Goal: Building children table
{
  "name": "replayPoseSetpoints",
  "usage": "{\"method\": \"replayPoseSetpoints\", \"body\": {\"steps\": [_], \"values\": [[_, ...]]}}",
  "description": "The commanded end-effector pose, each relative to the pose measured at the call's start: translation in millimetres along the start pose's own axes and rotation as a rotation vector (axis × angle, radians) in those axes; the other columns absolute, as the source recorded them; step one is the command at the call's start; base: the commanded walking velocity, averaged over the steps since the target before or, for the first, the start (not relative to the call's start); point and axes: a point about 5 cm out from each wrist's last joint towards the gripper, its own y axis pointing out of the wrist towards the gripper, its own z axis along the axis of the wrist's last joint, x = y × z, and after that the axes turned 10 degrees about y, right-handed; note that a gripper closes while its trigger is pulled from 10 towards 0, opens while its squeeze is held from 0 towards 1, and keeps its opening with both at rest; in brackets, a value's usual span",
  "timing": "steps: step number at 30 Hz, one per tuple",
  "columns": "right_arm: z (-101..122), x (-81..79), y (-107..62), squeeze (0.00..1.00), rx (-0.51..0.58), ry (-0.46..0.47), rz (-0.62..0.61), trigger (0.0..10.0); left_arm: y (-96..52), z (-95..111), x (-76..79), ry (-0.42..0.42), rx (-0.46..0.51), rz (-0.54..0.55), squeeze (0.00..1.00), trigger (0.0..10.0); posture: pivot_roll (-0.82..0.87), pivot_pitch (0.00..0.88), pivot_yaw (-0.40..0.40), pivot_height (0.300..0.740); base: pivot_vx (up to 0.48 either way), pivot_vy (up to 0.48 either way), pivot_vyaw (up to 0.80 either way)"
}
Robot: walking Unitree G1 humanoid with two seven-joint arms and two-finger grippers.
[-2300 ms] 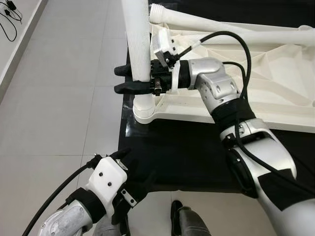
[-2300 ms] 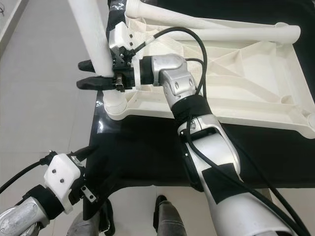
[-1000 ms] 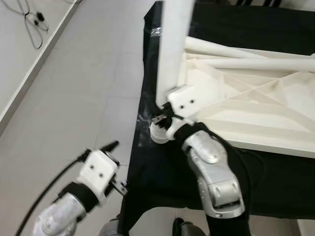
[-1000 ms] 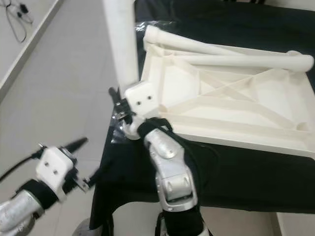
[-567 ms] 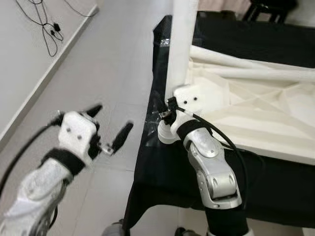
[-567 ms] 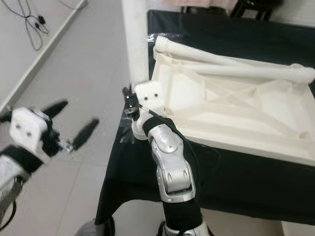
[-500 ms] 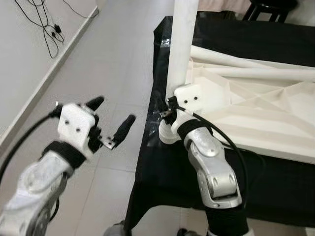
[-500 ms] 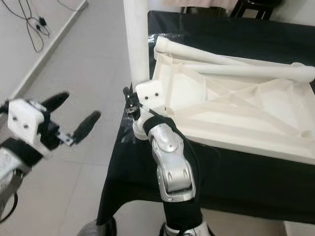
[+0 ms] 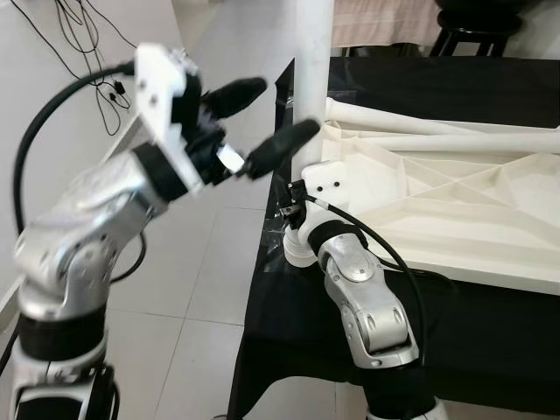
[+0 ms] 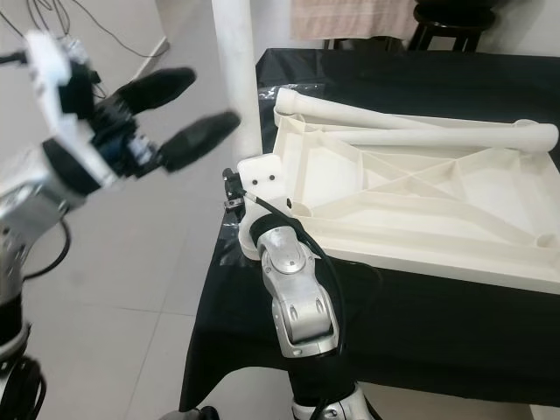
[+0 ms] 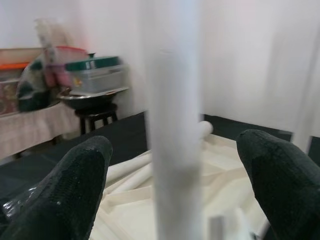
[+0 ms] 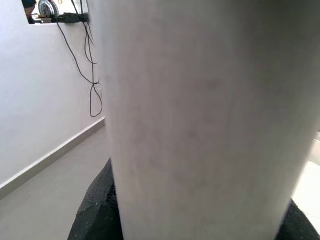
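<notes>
At about nine o'clock in the head views the left gripper (image 9: 254,122) is raised off the floor side of the table, its two black fingers (image 9: 282,145) spread wide with nothing between them and pointing toward three o'clock at the upright white table leg (image 9: 313,79). In the left wrist view that leg (image 11: 172,150) rises between the two parted fingertips (image 11: 65,192) without touching either. Behind the arm, at ten o'clock, black cables (image 9: 83,39) trail along the pale wall and grey tiled floor (image 9: 201,289). The leg stands vertical at the corner of the upside-down white tabletop (image 10: 420,206), which lies ribbed side up on a black cloth (image 10: 455,324) and stretches away toward three o'clock. At the centre of the picture the right gripper (image 9: 293,214) reaches up from six o'clock to the foot of the leg, just above the round corner socket (image 9: 297,254); the right wrist view shows the leg (image 12: 205,125) pressed close between the black finger bases, so this claw has its fingers clamped around the leg. Two more white legs (image 10: 437,136) lie flat across the far edge of the tabletop at about one o'clock. Between one and two o'clock a dark stool (image 9: 477,22) stands beyond the cloth.
</notes>
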Motion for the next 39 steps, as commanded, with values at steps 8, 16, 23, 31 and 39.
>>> {"method": "replayPoseSetpoints", "body": {"steps": [8, 16, 23, 31, 39], "values": [[-32, -15.7, -1.9, 0.0, -0.156, 0.128, -0.019, 10.0, 24.8, -24, -13.5, -0.074, -0.159, -0.015, 0.0, 10.0, 0.06, 0.166, 0.075, 0.74, 0.0, 0.0, 0.0], [-30, -20.5, -1.5, 0.0, -0.147, 0.138, -0.005, 10.0, 39.2, -32, -8.2, -0.123, -0.24, -0.165, 0.0, 10.0, 0.06, 0.171, 0.086, 0.74, 0.0, 0.0, 0.0], [-29, -23.0, -0.9, 0.0, -0.144, 0.14, 0.002, 10.0, 48.8, -30, -7.2, -0.084, -0.261, -0.23, 0.0, 8.6, 0.06, 0.171, 0.087, 0.74, 0.0, 0.0, 0.0], [-29, -23.3, 1.1, 0.0, -0.14, 0.138, 0.01, 10.0, 58.4, -19, -6.0, 0.045, -0.231, -0.237, 0.0, 0.0, 0.06, 0.17, 0.087, 0.74, 0.0, 0.0, 0.0], [-13, -12.0, 10.6, 1.0, -0.054, 0.116, 0.117, 10.0, 58.1, -21, 0.5, 0.061, -0.23, -0.257, 0.0, 0.0, 0.06, 0.167, 0.089, 0.74, 0.0, 0.0, 0.0]]}}
